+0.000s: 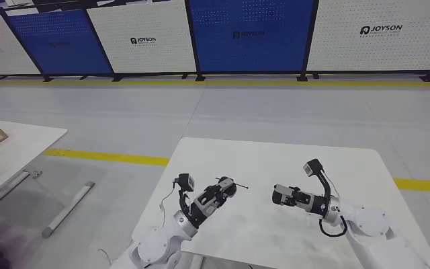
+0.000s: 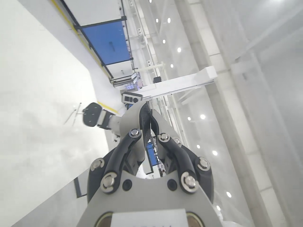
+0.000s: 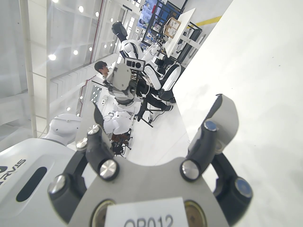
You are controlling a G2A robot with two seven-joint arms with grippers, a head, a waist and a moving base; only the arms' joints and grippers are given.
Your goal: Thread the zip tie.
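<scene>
Your zip tie [image 1: 240, 185] jutted past the tip of the left end effector [image 1: 230, 184] toward the right end effector [image 1: 275, 195], left pinched closed, hold on tie unclear, right spread wide, forearms angled inward over the desk [image 1: 269, 158].

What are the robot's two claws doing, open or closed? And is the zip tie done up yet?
left gripper: shut, with nothing visible between its fingers.
right gripper: open and empty.
zip tie: straight, not looped or threaded. It seems to lie on the table, and neither gripper holds it.
</scene>
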